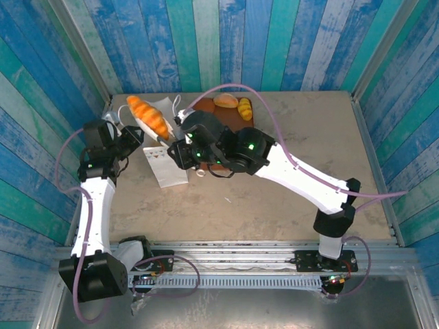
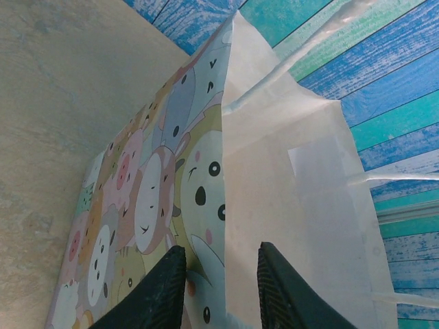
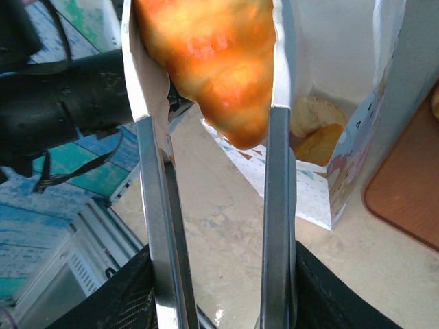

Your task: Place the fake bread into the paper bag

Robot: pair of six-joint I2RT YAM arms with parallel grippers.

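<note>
The right claw was clamped on a pair of metal tongs, its black fingers pressing on the outsides of the two flat, shiny steel arms. Between the tongs' spoon-shaped ends sat one piece of the fake bread, a glossy, lumpy roll shading from deep orange to yellow at its tapered tip. From above, that roll hung over the far left of the desk, above the open paper bag and not inside it.

The bag was thin white paper with crisp folds and white loop handles. One face carried a crowd of pastel cartoon animals (pigs and round-eyed creatures, by the look of them). In the right wrist view its open mouth showed two pale golden pieces already lying within.

The left claw straddled the bag's corner fold. One ribbed black finger lay on the printed face, the other on the plain white side. The fingers stood apart, and I could not tell whether they pinched the paper.

A flat brown board with rounded corners lay at the far side of the desk. A pale bun and a yellow ridged roll rested on it.
</note>
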